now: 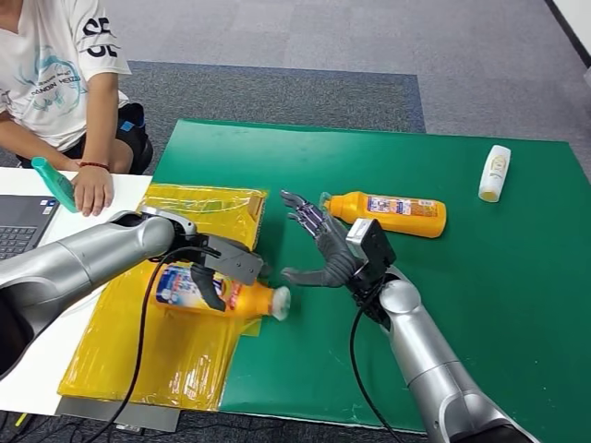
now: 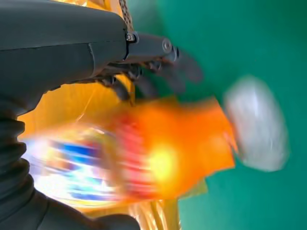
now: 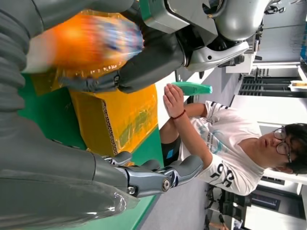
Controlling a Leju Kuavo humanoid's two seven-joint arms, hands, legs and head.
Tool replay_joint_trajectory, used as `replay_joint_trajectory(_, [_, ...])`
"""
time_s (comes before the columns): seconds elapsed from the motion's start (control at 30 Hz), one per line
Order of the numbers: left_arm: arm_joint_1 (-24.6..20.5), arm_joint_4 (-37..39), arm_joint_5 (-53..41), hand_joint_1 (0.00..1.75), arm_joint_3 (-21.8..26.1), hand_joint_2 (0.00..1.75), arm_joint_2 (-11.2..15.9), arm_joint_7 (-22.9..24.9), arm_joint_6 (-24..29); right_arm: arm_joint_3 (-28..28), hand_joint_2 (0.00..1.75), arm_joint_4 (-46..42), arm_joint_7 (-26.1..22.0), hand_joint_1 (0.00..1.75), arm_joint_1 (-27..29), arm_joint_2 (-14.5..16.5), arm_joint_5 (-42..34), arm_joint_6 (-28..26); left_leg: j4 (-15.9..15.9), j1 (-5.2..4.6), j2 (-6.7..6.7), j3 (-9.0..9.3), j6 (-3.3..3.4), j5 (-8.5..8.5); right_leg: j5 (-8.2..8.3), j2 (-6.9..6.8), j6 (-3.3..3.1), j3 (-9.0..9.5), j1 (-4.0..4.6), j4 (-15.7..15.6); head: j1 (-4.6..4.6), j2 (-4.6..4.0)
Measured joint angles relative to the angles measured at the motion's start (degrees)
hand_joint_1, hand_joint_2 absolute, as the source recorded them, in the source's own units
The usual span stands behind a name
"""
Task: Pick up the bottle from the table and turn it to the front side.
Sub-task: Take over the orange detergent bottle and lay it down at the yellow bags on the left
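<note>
One orange bottle (image 1: 216,293) is what we see beneath the open left hand (image 1: 222,263), lying crosswise with its white cap (image 1: 280,302) pointing toward the right hand (image 1: 322,249). The left hand's dark thumb reaches down over the bottle's label while the hand's grey back lies across the top of it, but the hand is open and does not hold it. The bottle sits over the edge of a cardboard box wrapped in yellow tape (image 1: 174,355), its cap end reaching out above the green mat (image 1: 446,277). In the left wrist view the bottle (image 2: 152,153) is blurred, with the cap (image 2: 256,123) beyond the fingertips (image 2: 188,67), and we cannot tell whether it touches the surface beneath.

Just past the cap, the right hand is spread, fingers apart and thumb out, holding nothing; its palm faces that bottle. Beyond the right hand's fingertips a second orange bottle (image 1: 387,213) lies on its side on the mat, close to them but apart. Farther out on that side, well away, a small white bottle (image 1: 494,173) lies near the mat's far edge.

On the far side of the left arm, a person (image 1: 59,74) in a white shirt sits at a white table (image 1: 28,351), one hand (image 1: 92,189) resting on it beside a teal bottle (image 1: 54,182) and a laptop (image 1: 19,226).
</note>
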Motion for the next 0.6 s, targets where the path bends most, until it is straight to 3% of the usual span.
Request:
replay_joint_trajectory(0.43, [0.49, 0.16, -0.3, 0.0, -0.2, 1.75, -0.08, -1.66, 2.89, 0.0, 1.75, 0.0, 0.0, 0.0, 0.04, -0.01, 0.09, -0.27, 0.0, 0.0, 0.0, 0.0, 0.0, 0.0, 0.0, 0.0, 0.0, 0.0, 0.0, 0.0, 0.0, -0.01])
replay_joint_trajectory(0.53, [1.9, -0.14, -0.5, 0.0, 1.13, 1.75, 0.16, -4.31, 9.31, -0.03, 1.75, -0.34, -0.02, 0.0, 0.48, -0.1, -0.09, -0.84, 0.0, 0.0, 0.01, 0.03, 0.0, 0.0, 0.0, 0.0, 0.0, 0.02, -0.01, 0.0, 0.0, -0.01])
replay_joint_trajectory(0.6, [5.24, -1.58, -0.44, 0.0, 5.01, 1.75, 0.63, -9.31, 16.95, -0.25, 1.75, -1.55, -0.07, 0.0, 1.61, -0.46, -1.39, -0.35, 0.0, -0.02, 0.01, 0.06, 0.01, -0.01, -0.01, 0.0, 0.0, 0.04, -0.03, -0.01, 0.0, 0.0])
